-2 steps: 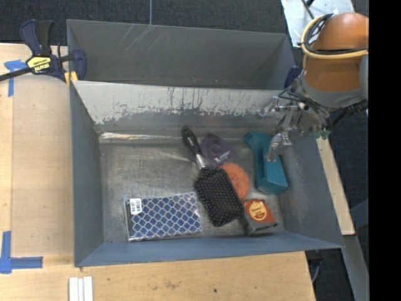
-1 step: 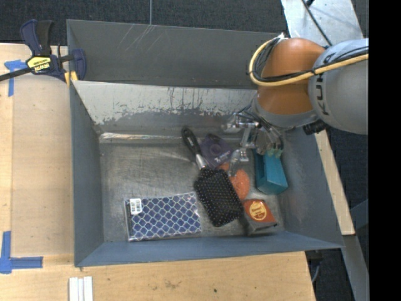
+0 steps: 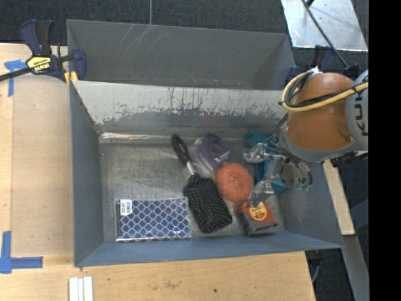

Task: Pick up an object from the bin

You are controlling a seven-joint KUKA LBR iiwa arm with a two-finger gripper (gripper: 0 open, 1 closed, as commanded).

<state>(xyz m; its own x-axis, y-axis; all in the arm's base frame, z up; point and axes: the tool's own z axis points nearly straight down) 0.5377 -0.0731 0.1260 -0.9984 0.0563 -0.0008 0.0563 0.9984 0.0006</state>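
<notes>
Currently your tool (image 3: 266,171) is hovering just beside the orange scrub ball (image 3: 234,181) at the right of the bin (image 3: 88,187); its opening cannot be told. Descending, you are risking clipping the dark orange-labelled box (image 3: 258,215) nearby.

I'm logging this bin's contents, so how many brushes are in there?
1. The black brush lies mid-bin, its head toward the front, left of the orange ball. The arm may hide others at the right.

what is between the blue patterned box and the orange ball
The head of the black hairbrush lies between the blue patterned box and the orange ball, as the camera view shows.
</notes>
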